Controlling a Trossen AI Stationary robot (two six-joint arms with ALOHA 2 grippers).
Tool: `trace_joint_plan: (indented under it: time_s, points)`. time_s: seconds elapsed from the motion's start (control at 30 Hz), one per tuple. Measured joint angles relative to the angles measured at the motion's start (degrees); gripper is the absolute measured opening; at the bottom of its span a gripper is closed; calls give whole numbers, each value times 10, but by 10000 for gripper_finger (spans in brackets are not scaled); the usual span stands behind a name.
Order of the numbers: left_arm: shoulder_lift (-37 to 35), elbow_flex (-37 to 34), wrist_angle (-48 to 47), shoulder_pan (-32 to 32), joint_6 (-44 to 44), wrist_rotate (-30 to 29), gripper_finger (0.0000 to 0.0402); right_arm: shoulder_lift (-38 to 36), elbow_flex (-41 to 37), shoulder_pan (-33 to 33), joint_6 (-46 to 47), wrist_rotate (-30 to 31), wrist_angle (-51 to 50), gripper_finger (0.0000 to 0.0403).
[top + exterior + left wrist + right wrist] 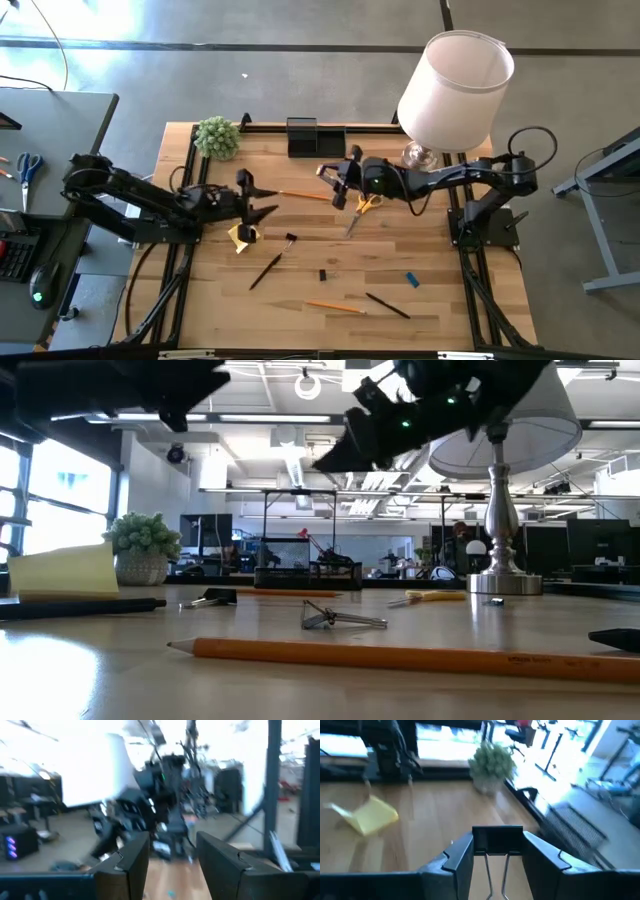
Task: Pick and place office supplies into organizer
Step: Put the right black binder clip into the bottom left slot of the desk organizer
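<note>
Grasping a black binder clip (497,840), right gripper (337,186) raised near the organizer (315,136), left gripper (262,200) released, empty, farther from it.

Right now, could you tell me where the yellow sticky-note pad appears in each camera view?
High view: the yellow sticky-note pad lies left of centre on the table, beside the left gripper.
Low view: at the far left edge.
Left wrist view: not in it.
Right wrist view: at the left, on the wood.
Shared landmark: the small green plant, which stands beyond the pad.
</note>
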Motion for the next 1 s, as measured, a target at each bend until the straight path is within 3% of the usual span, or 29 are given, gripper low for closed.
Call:
trace_joint_plan:
  time_s: [0.1, 0.23, 0.47, 0.8, 1.0]
  points:
    - [-51, 16, -47, 0, 14, -19, 152, 32, 42, -12, -17, -15, -22, 138]
    - [-111, 61, -193, 0, 26, -27, 152, 88, 99, -32, -35, -26, -30, 140]
    - [-152, 157, -408, 0, 32, -27, 152, 183, 197, -76, -74, -29, -50, 140]
    - [-164, 212, -425, 1, 129, -40, 152, 277, 307, -137, -119, -73, -99, 141]
    - [-161, 214, -459, 5, 145, -40, 152, 287, 331, -162, -119, -74, -126, 148]
